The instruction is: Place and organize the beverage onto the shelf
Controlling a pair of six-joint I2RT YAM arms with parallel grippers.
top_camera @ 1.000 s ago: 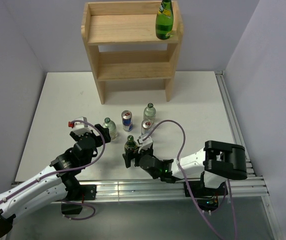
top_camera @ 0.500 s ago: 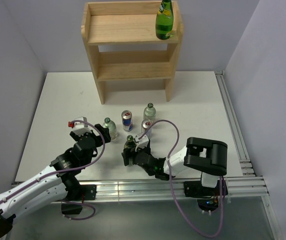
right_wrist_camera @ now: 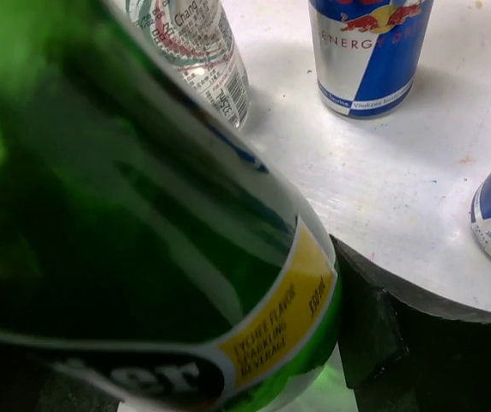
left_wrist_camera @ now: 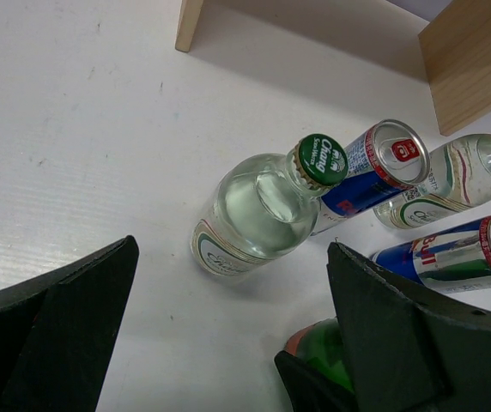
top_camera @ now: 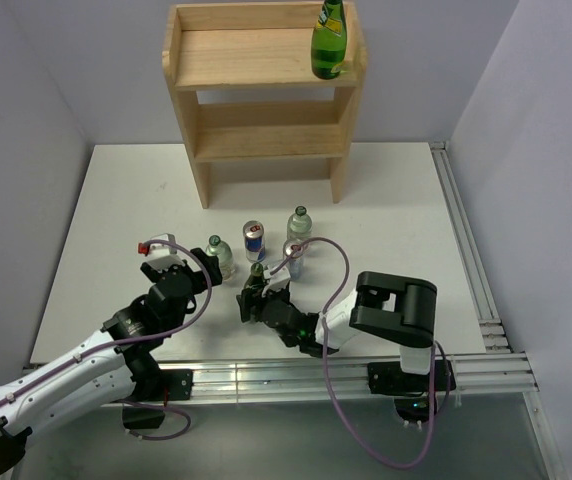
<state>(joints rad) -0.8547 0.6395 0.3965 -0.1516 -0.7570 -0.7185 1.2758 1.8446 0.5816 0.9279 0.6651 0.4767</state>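
Observation:
The wooden shelf (top_camera: 262, 90) stands at the back of the table, and a green bottle (top_camera: 329, 40) stands on the right of its top tier. On the table a second green bottle (top_camera: 257, 283) stands with my right gripper (top_camera: 257, 303) shut on its lower body. It fills the right wrist view as the green bottle (right_wrist_camera: 142, 257), with one finger (right_wrist_camera: 374, 330) pressed on its side. My left gripper (top_camera: 169, 262) stands open just left of a clear green-capped bottle (top_camera: 220, 256). That clear bottle (left_wrist_camera: 258, 210) lies ahead of the open left gripper (left_wrist_camera: 228, 343).
A Red Bull can (top_camera: 254, 240), another clear bottle (top_camera: 299, 222) and a second can (top_camera: 294, 252) stand close together behind the held bottle. The shelf's legs (left_wrist_camera: 190, 24) lie beyond them. Grey walls close both sides, and a metal rail (top_camera: 466, 250) runs along the right.
My right arm has folded in and its gripper has pushed forward and closed round the green bottle, which shifted slightly away. The left arm has not moved.

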